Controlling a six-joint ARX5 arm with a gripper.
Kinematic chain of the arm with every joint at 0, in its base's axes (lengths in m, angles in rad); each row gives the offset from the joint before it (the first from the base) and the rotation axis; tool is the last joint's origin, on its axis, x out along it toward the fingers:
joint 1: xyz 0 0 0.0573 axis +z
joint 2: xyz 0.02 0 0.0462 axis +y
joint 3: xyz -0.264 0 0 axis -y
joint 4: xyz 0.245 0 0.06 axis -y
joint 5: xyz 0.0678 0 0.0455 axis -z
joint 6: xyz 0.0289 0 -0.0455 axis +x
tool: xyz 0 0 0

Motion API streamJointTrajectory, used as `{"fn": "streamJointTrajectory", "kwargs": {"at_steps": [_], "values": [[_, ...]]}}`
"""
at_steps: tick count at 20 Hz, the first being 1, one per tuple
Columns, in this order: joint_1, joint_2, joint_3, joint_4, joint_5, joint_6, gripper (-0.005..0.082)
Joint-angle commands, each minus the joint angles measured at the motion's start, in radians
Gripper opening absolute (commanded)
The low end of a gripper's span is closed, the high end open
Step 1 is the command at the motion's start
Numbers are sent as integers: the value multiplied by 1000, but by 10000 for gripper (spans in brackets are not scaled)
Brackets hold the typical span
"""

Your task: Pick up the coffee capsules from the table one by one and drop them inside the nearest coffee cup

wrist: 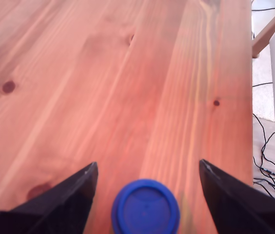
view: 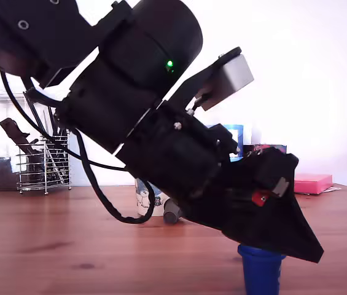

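- The black arm (view: 142,117) fills most of the exterior view and hides nearly all of the white printed mug (view: 142,200), of which only a sliver shows beneath it.
- A dark capsule (view: 172,212) sits on the table (view: 44,246) just beside that sliver, on the exterior view's right; its lower part is hard to make out.
- The blue capsule (wrist: 145,207) stands upright, flat round face up; its base is cut off by the lower edge in both views.
- The gripper (wrist: 148,165) is spread wide, its two black fingers (wrist: 64,200) flanking the blue capsule without touching it.
- In the exterior view the fingers overlap the capsule's rim, so the gap shows only from the wrist.
- Counted: two capsules, one mug, one arm.
- Behind, one wire utensil holder (view: 41,163) stands at the exterior view's left and one pink box (view: 312,182) at its right.
- Cables (wrist: 266,156) trail beyond the table's edge in the wrist view.
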Motion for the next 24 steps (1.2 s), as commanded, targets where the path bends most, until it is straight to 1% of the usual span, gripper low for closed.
{"fn": "streamJointTrajectory", "kwargs": {"at_steps": [1, 5, 8, 12, 15, 17, 18, 20, 22, 24], "values": [[-3, 20, -11, -13, -1, 5, 606], [-3, 20, -9, -27, -3, 5, 599], [-3, 20, -9, -34, -3, 5, 555], [-3, 20, 0, -61, -2, 5, 546], [-3, 26, 4, -67, -4, 5, 456], [-3, 31, 6, -67, -23, 1, 369], [-3, 31, 6, -68, -32, 1, 336], [-3, 31, 6, -68, -33, 1, 283], [-3, 31, 6, -68, -33, 1, 243], [-3, 31, 6, -68, -32, 1, 230]]}}
